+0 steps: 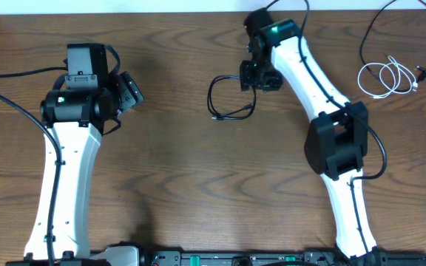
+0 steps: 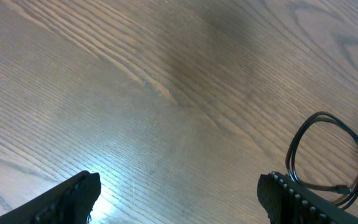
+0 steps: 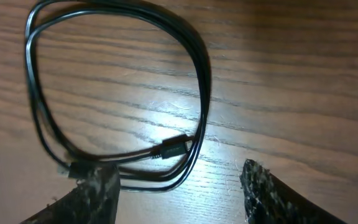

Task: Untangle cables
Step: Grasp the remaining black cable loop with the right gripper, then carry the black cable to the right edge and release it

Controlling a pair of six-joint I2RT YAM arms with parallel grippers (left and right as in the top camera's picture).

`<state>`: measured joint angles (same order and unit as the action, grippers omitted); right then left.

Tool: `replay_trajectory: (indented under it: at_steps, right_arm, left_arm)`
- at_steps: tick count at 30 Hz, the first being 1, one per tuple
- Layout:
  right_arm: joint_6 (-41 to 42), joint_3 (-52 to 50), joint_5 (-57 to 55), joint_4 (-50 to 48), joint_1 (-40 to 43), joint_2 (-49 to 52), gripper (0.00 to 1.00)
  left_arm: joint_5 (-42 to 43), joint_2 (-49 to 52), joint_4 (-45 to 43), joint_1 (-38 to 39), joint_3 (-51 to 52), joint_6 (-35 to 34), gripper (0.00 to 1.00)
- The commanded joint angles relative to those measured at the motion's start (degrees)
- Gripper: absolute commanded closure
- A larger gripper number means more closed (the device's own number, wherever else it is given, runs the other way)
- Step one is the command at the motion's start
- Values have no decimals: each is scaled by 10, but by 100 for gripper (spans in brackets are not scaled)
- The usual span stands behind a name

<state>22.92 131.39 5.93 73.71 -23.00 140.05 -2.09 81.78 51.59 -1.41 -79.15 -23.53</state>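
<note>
The black cable (image 1: 230,98) lies coiled in a small loop on the table's middle. It fills the right wrist view (image 3: 117,93), with a plug (image 3: 174,149) near the coil's lower edge, and shows at the right edge of the left wrist view (image 2: 325,158). The white cable (image 1: 387,77) lies coiled apart at the far right. My right gripper (image 1: 259,77) is open just right of the black coil; its fingers (image 3: 179,190) hover over the coil's near edge, empty. My left gripper (image 1: 128,92) is open and empty over bare wood (image 2: 179,196), left of the black coil.
A thicker black wire (image 1: 368,33) runs by the white cable at the back right, ending in a small plug (image 1: 423,72). The table's back edge (image 1: 124,7) is near the top. The arm bases stand along the front edge.
</note>
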Motion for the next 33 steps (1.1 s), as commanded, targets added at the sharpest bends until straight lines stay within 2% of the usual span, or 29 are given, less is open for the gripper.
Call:
replay_trajectory:
  at_steps: [1,5,10,23,24,27,30,33]
  right_arm:
    - [64,0,-86,0,-23,8,46]
    - [105,0,-119,-4,-52,22,51]
    - [137,-4,-120,-9,-60,37,52]
    - [158,-96,-114,-39,-58,37,59]
    - [158,-100,-114,-40,-58,37,61]
    - [111,-114,-113,-38,-58,37,99]
    - [-5,-116,-78,-35,-56,36,99]
    - [-59,-112,-61,-24,-44,14,99]
  left_arm:
    - [-10,2,3,-3,-6,4,14]
    - [-10,2,4,-3,-6,4,14]
    - [-10,2,4,-3,-6,4,14]
    - [-10,2,2,-3,-6,4,14]
    - [-10,2,2,-3,-6,4,14]
    - [-10,2,2,-3,-6,3,14]
    - [-10,2,2,-3,-6,4,14]
    - [-9,2,2,-3,-6,3,14]
